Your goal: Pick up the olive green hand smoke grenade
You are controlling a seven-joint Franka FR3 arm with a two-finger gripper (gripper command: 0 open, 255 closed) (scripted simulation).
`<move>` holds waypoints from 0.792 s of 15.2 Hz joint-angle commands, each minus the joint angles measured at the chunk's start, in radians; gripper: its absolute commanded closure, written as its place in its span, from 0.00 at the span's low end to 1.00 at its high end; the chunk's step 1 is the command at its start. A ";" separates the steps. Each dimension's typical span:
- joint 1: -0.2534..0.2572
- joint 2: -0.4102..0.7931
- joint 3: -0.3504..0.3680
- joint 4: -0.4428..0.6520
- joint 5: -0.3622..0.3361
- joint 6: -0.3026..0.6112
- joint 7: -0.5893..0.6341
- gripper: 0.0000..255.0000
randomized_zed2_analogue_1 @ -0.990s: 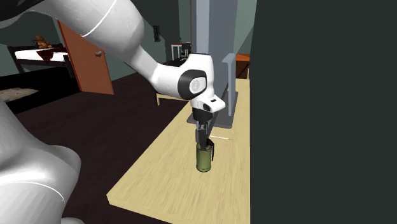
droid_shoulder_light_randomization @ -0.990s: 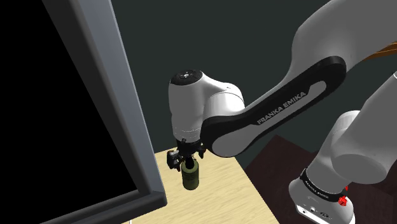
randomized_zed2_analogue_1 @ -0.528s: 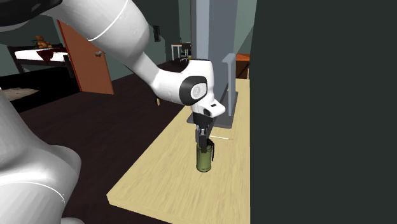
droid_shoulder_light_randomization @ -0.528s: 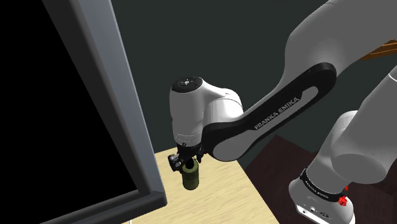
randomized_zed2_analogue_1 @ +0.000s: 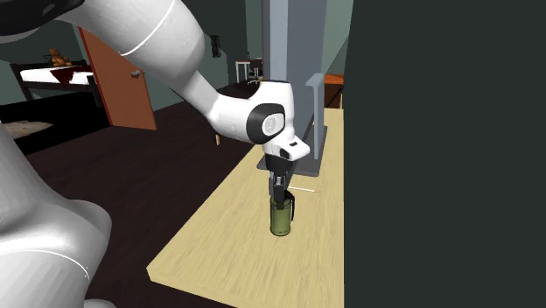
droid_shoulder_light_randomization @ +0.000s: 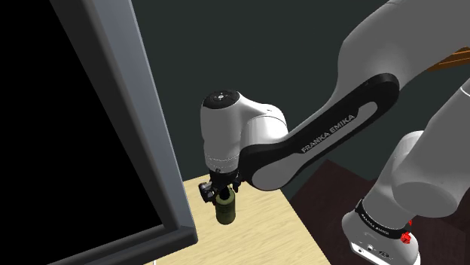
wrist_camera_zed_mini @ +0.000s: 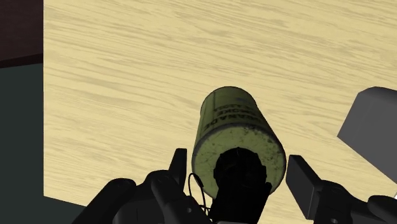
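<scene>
Pale wood-grain boards made up the surface [randomized_zed2_analogue_1: 219, 245], which ran along a dark grey-green wall [randomized_zed2_analogue_1: 437, 131] on the second exterior view's right. At the far end of it stood a tall grey frame [randomized_zed2_analogue_1: 293, 52]. In the shoulder view this frame rose on the left around a black area [droid_shoulder_light_randomization: 60, 113]. Beyond the surface, on the second exterior view's left, lay a dark floor [randomized_zed2_analogue_1: 131, 175], with an orange-brown door [randomized_zed2_analogue_1: 118, 83] at the far side of the room and a bed [randomized_zed2_analogue_1: 52, 77] further left.

An olive green grenade [randomized_zed2_analogue_1: 280, 220] stood upright on the surface, near the foot of the frame and roughly midway across the boards. It had a black head on top and dark lettering round its side. Its base rested on the wood.

A white arm [droid_shoulder_light_randomization: 248, 143], with FRANKA EMIKA printed along its dark band, reached over from the shoulder view's right and pointed straight down. Its black pincer [randomized_zed2_analogue_1: 279, 197] hung over the grenade's top, low enough that the tips reached past the black head.

In the wrist view the two fingers [wrist_camera_zed_mini: 179, 167] stood apart, one on each side of the grenade's upper end. Each was just beside the rim, with a thin strip of wood showing between finger and grenade. The pincer was open and clasped nothing.
</scene>
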 commanded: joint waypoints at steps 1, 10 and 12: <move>0.002 -0.017 -0.003 0.007 0.014 -0.022 -0.012 1.00; 0.011 -0.103 -0.022 0.064 0.072 -0.151 -0.061 1.00; 0.013 -0.119 -0.027 0.078 0.081 -0.180 -0.068 1.00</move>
